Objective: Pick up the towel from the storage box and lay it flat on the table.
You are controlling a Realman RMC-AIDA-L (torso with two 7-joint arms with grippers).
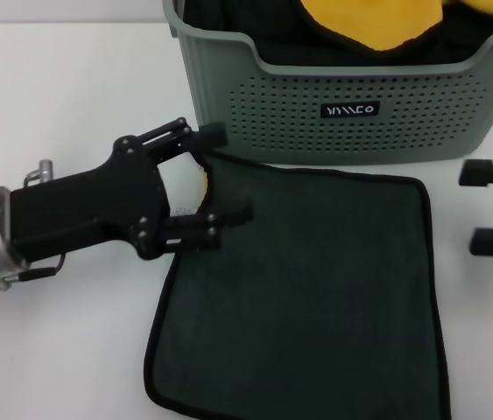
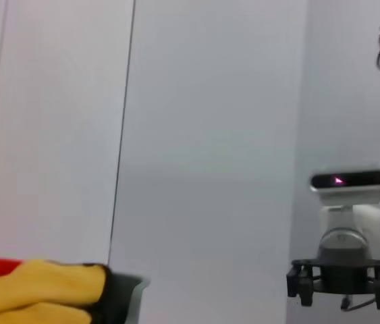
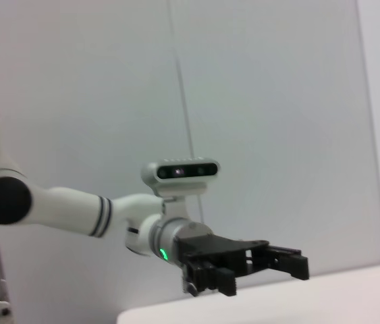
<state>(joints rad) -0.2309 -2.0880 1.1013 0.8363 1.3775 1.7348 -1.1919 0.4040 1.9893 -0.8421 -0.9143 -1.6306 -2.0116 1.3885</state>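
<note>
The left tool (image 1: 220, 175) reaches in level from nine o'clock in the head view, its two black fingers spread wide, one near the storage box's lower corner and the other over the towel's far-left part, nothing held between them. The right wrist view alone shows this same tool (image 3: 291, 263) side-on, hanging above the counter's edge (image 3: 324, 297) on a white, black-banded arm. The right tool (image 1: 482, 206) enters at three o'clock in the head view with both fingers apart; the left wrist view shows it (image 2: 345, 283) farther off, beneath its wrist camera. The towel (image 1: 316, 297) lies spread nearly flat on the counter (image 1: 53, 87) at six o'clock from the storage box (image 1: 351, 105), its far edge touching the box's front. Yellow cloths (image 1: 369, 22) rest inside the box.
</note>
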